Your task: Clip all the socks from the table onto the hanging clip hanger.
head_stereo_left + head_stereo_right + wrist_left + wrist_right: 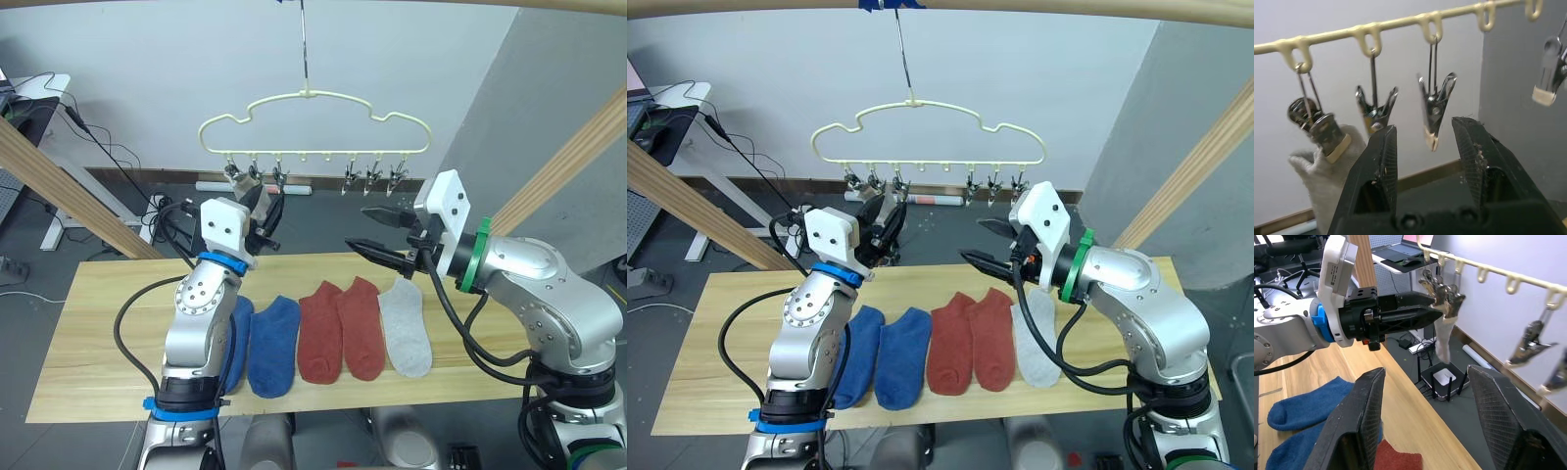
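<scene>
One grey sock [1327, 171] hangs clipped on clip hanger [313, 122]. Five socks [338, 328] wait on table [98, 323]. My left gripper [1422, 161] and right gripper [377, 233] empty, fingers apart, near clips.

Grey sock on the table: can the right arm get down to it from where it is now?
Probably yes. The right tool hangs open high above the table, almost over the grey sock, which lies flat at the row's end beside a red sock, nothing covering it.
</scene>
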Controlling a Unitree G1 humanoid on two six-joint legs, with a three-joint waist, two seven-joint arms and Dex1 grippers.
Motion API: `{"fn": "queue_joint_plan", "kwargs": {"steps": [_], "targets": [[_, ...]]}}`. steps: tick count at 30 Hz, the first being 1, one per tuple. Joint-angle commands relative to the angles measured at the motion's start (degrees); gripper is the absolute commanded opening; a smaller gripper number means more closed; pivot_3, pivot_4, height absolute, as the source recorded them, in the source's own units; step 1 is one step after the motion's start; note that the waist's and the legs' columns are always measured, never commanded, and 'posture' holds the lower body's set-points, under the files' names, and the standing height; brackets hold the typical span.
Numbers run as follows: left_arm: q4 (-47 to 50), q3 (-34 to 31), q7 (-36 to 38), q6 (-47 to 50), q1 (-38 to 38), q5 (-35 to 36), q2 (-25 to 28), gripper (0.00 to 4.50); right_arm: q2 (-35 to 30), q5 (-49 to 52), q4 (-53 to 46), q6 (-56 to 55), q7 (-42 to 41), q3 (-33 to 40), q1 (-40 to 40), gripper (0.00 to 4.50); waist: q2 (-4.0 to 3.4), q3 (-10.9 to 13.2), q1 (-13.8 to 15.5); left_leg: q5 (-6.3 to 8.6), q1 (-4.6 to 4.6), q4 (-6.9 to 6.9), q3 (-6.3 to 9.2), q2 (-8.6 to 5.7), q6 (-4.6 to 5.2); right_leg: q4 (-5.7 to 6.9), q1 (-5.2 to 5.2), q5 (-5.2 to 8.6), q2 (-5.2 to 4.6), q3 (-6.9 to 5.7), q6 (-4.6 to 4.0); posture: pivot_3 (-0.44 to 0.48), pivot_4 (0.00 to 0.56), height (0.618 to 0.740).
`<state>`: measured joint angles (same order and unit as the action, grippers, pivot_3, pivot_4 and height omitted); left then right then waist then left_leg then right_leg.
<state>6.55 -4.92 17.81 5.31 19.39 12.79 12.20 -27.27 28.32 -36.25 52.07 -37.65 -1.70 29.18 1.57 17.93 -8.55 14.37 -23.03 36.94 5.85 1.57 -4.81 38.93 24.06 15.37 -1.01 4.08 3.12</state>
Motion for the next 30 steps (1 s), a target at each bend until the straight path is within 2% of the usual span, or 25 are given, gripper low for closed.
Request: {"fn": "queue_joint_plan", "kwargs": {"steps": [1, 14, 30], "targets": [[-0.08, -0.72, -1.35, -2.64, 1.06, -0.94, -0.3, 1.97, -1.23, 1.55, -2.35, -0.41, 0.7, 1.55, -0.33, 2.82, 0.0, 0.0, -0.1, 0.0, 0.0, 0.0, 0.0, 0.0, 0.0, 0.0, 0.0, 0.0, 0.0, 0.0, 0.0, -0.292, 0.323, 0.74], [-1.51, 0.1, -2.39, -4.93, 0.86, -1.94, -1.07, 1.97, -1.91, 3.23, -2.4, -1.08, 3.73, 1.56, -0.41, 2.82, 0.01, 0.0, -0.62, 0.0, -0.01, -0.02, 0.0, 0.0, 0.0, -0.02, 0.0, 0.01, 0.0, 0.0, 0.01, -0.298, 0.322, 0.74], [-6.5, -1.36, -3.87, -6.05, 5.66, -1.84, -1.31, 1.97, -2.03, 4.13, -2.04, -1.53, 4.32, 1.55, -0.55, 2.82, 0.02, 0.01, -1.04, 0.0, -0.02, -0.05, 0.0, 0.0, 0.0, -0.06, 0.0, 0.02, 0.01, 0.0, 0.03, -0.3, 0.322, 0.74]]}}
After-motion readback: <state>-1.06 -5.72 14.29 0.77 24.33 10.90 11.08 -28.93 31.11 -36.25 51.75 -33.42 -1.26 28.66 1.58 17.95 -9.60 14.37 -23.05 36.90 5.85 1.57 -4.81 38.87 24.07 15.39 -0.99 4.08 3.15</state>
